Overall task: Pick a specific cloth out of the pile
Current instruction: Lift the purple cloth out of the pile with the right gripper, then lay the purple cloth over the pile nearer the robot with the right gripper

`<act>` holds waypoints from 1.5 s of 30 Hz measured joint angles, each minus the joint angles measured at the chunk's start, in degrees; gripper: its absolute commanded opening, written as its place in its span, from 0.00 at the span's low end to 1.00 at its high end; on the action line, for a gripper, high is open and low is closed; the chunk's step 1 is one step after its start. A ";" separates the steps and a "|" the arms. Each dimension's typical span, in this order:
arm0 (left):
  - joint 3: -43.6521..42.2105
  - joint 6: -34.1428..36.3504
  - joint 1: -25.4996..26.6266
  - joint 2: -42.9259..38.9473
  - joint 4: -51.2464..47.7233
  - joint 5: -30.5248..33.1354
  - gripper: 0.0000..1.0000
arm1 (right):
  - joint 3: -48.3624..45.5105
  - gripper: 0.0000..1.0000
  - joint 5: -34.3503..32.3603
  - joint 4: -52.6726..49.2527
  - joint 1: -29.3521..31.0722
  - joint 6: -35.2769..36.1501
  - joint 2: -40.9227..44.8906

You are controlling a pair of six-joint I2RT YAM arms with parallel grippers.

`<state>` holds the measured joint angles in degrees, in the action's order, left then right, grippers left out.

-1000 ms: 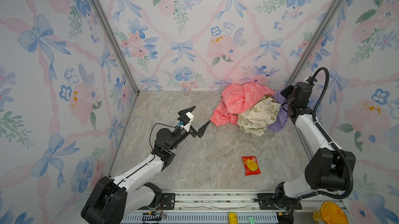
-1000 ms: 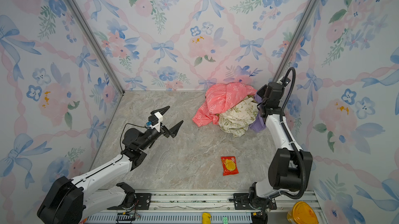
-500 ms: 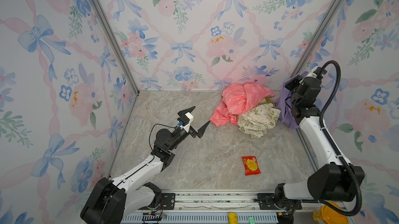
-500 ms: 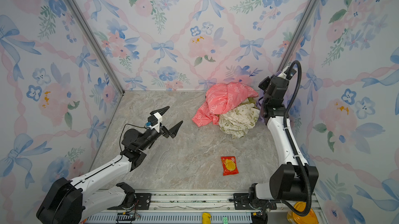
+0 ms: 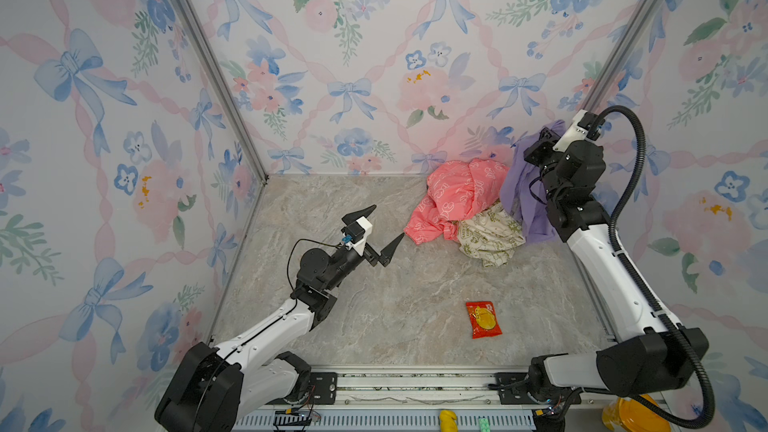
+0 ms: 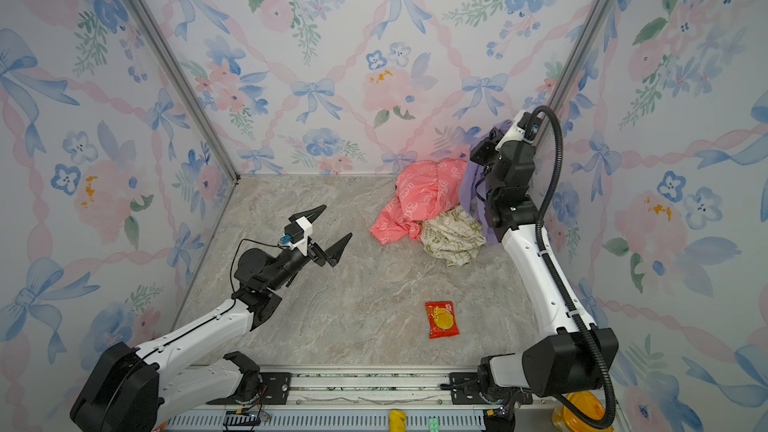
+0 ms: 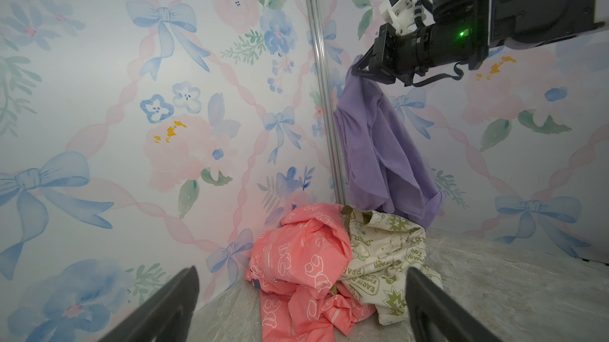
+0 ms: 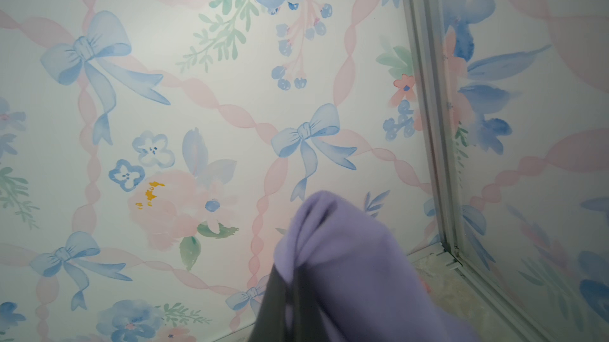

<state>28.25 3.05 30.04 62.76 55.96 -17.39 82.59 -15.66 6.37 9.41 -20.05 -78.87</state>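
Well, my right gripper (image 7: 359, 72) is clamped on the purple cloth (image 7: 379, 146), which hangs from it just beside the pile (image 7: 333, 258); my left gripper (image 5: 388, 222) stands wide open, empty, near it.

**Lavender cloth hanging above the pile**

The plain lavender cloth (image 7: 379, 146) hangs in long folds, pinched at its top by the right gripper (image 7: 359, 70). Its lower end drops behind the pile (image 7: 329, 258). The pile is a crumpled heap of coral-pink white-printed and cream olive-printed fabric, lying on the floor (image 5: 374, 305) near the back right corner.
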 measured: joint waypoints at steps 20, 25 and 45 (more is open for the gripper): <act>0.00 0.00 0.00 0.02 0.00 0.02 0.98 | -0.76 0.58 4.94 -10.95 20.92 17.14 -8.28; 0.00 0.02 0.00 0.02 0.00 0.17 0.98 | -4.04 0.74 4.04 -14.25 21.40 18.80 -8.13; 6.78 5.14 6.19 9.66 -7.04 2.78 0.97 | -25.14 0.97 -0.98 -16.74 16.13 17.25 14.78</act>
<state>35.03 8.19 36.23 72.42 48.93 -14.61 57.45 -16.64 -10.37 25.54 -2.81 -64.10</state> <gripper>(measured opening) 0.978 0.974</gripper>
